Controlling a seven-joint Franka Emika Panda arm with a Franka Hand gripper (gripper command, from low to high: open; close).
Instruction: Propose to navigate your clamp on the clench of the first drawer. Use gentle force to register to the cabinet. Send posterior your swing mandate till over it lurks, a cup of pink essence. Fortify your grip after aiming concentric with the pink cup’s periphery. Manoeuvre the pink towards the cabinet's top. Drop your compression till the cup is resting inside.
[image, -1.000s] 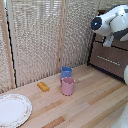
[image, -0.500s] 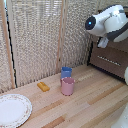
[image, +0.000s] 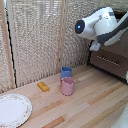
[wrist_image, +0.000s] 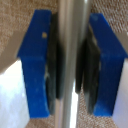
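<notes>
Exterior view: your arm reaches to the cabinet (image: 111, 60) at the exterior view's right, pincer visible there. The pink cup (image: 67, 86) waits well apart on the table (image: 95, 107), blue cup (image: 66, 73) touching behind it.

Wrist view: your pincer (wrist_image: 70, 65) clamps the silver handle (wrist_image: 74, 30) between blue-tipped fingers (wrist_image: 36, 65), pulling the drawer open.

The pale wooden tabletop (image: 95, 102) shows smooth planks with a light sheen. The small pink plastic cup (image: 67, 86) looks matt. The slim silver metal bar handle (wrist_image: 71, 65) gleams glossy between matt blue gripper pads (wrist_image: 36, 65). The dark brown wood-grain cabinet (image: 114, 61) looks dull.
</notes>
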